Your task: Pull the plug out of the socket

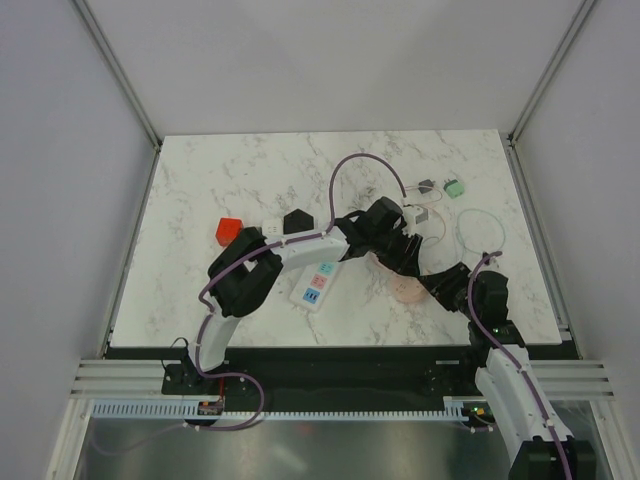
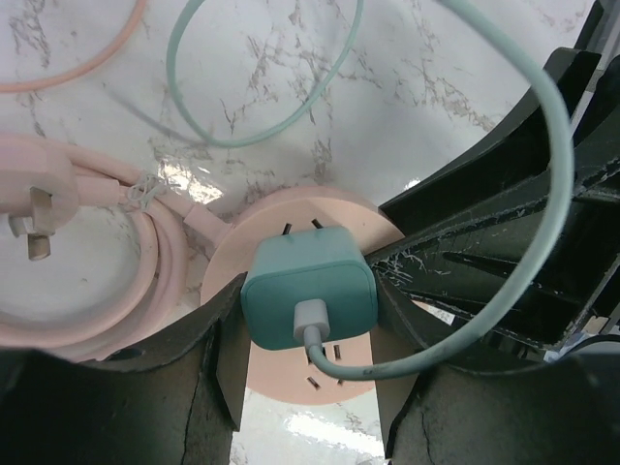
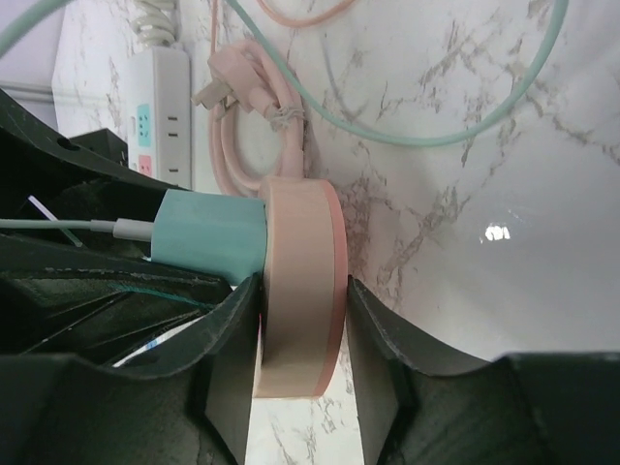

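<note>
With the left pincer (image 2: 308, 341) clamped on the teal plug (image 2: 308, 286) and the right pincer (image 3: 302, 334) clamped on the round pink socket (image 3: 302, 242) held tilted up off the bench, right of centre, the pull seemed best kept straight along the pins, socket braced

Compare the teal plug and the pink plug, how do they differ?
The teal plug is pushed into the round pink socket, its prongs hidden; the pink plug lies loose on the table with its prongs bare. The left claw is shut on the teal plug; nothing grips the pink plug. Both carry a cable of roughly their own colour.
</note>
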You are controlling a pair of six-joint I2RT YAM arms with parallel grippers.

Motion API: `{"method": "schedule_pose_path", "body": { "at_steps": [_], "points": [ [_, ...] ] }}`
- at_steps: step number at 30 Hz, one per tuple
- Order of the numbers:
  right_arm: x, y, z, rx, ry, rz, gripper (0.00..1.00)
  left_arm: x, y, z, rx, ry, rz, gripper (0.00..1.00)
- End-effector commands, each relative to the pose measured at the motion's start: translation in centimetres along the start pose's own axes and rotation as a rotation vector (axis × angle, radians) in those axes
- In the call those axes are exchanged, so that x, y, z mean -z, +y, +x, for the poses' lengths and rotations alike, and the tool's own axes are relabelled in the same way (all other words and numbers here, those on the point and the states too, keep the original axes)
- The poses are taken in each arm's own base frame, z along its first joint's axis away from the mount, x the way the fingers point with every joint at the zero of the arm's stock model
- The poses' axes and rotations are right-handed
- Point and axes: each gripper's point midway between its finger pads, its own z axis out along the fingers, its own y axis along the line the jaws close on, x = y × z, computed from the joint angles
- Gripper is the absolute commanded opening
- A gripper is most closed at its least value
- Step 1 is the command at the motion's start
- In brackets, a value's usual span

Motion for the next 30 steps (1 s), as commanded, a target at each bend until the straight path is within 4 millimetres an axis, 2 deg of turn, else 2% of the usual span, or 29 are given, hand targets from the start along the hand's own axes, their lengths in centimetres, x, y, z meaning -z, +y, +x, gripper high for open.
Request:
{"method": "schedule_pose_path", "body": {
  "at_steps": [1, 8, 15, 27, 30],
  "points": [
    [0.8, -2.2, 3.4, 0.022, 0.154, 0.071, 0.48, 1.3, -0.7, -2.8, -0.025, -0.072, -0.022, 0.02],
    [1.4, -1.5, 3.9, 0.016, 0.186, 0.053, 0.6, 1.3, -0.6, -3.1, -0.033, -0.081, -0.031, 0.02],
    [2.0, -0.4, 3.6, 0.006, 0.184, 0.027, 0.63, 1.5, -0.6, -3.1, -0.027, -0.086, -0.035, 0.02],
    [1.2, 0.3, 3.7, -0.066, 0.175, -0.035, 0.47, 2.0, -2.3, -3.3, 0.005, -0.098, 0.033, 0.02],
    [1.1, 0.3, 3.7, -0.067, 0.176, -0.041, 0.38, 2.0, -2.7, -3.4, 0.01, -0.104, 0.052, 0.02]
  ]
}}
